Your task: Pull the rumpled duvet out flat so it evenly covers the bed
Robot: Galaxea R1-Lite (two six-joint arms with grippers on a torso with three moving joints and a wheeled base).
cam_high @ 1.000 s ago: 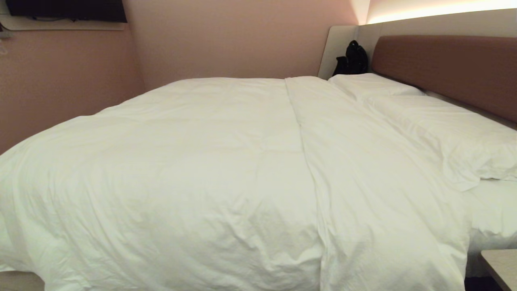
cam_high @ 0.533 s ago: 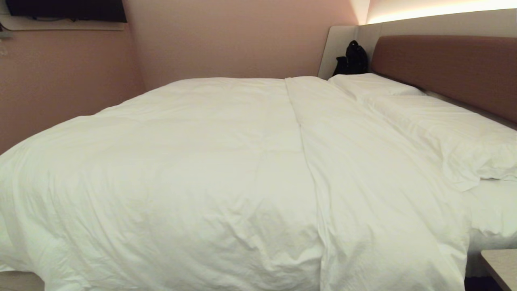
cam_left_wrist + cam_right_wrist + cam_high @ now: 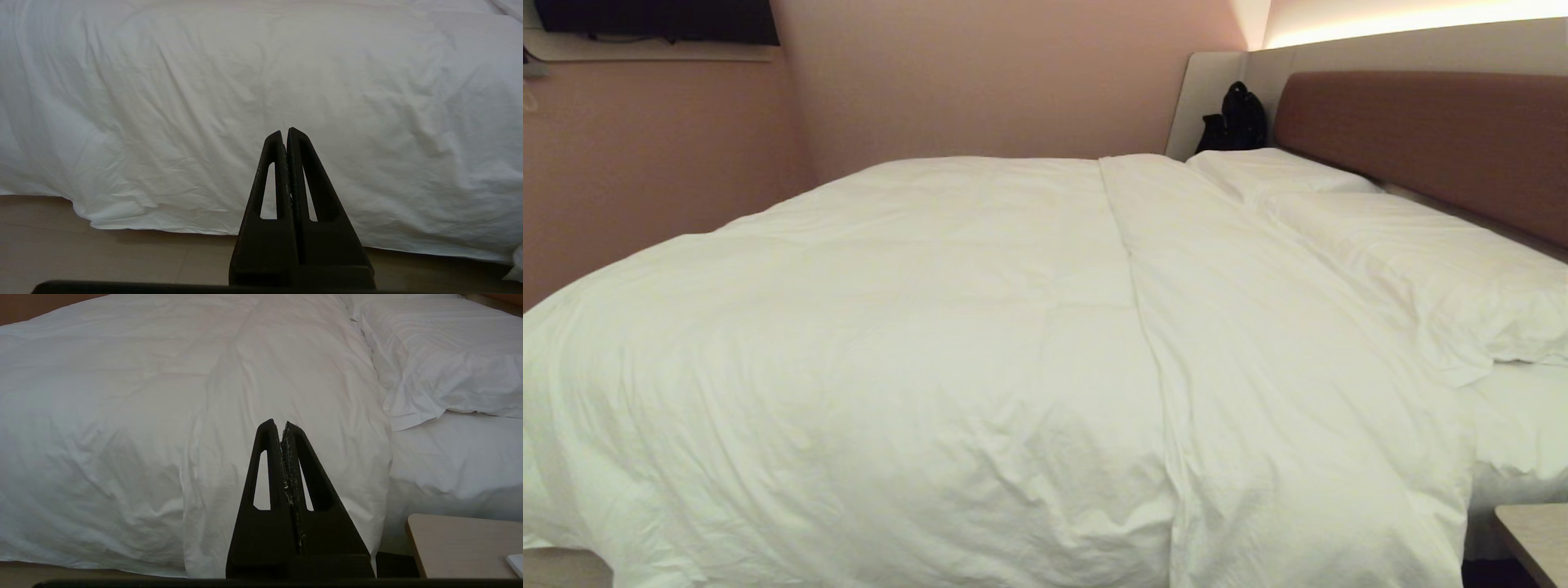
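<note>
The puffy white duvet [image 3: 947, 343] lies spread over most of the bed [image 3: 1515, 425], its side draping down toward the floor. A folded-back band of it runs across near the pillows. In the left wrist view my left gripper [image 3: 284, 131] is shut and empty, held off the hanging side of the duvet [image 3: 245, 102]. Facing the duvet [image 3: 204, 396] near its pillow-end corner, my right gripper [image 3: 278, 424] is shut with nothing in it. Neither arm shows in the head view.
Two white pillows [image 3: 1421, 253] lie against the brown headboard [image 3: 1429, 139]. A black bag [image 3: 1235, 118] sits in the far corner. A pale bedside table [image 3: 461, 545] stands by the bed's near right side. Wooden floor [image 3: 122, 257] runs along the duvet's lower edge.
</note>
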